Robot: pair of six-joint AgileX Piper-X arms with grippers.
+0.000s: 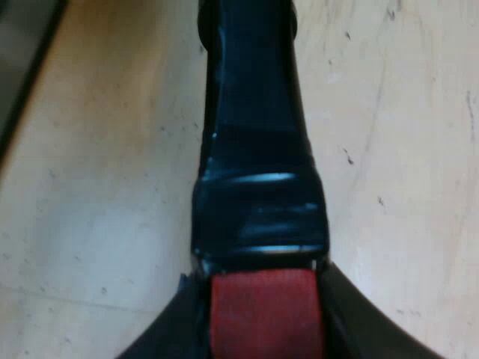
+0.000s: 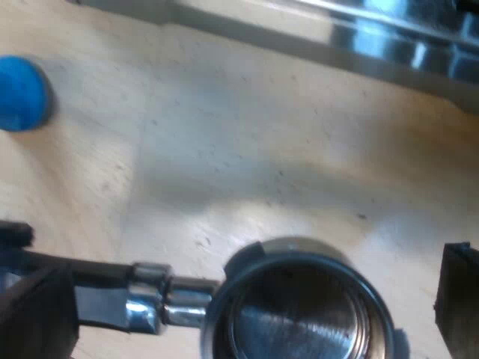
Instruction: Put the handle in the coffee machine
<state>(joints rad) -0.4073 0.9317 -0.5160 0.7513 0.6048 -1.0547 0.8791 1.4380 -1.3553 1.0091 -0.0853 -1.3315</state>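
Observation:
The holder's dark handle [image 1: 258,149] runs away from the camera over the wooden table, its red end [image 1: 266,314] nearest. My left gripper [image 1: 258,278] is shut on that red end, one black finger [image 1: 161,333] on each side. In the right wrist view the holder's round metal basket [image 2: 296,310] is held open side up above the table, with its chrome neck [image 2: 153,303] joining the dark handle. My right gripper [image 2: 247,307] is open wide, and its fingers [image 2: 458,295] stand apart on either side of the basket and neck without touching them.
A blue tamper [image 2: 19,93] stands on the table some way beyond the handle. The machine's shiny metal base [image 2: 352,41] runs along the far side of the wooden table [image 2: 239,149]. A dark edge [image 1: 22,67] borders the table near the handle's far part.

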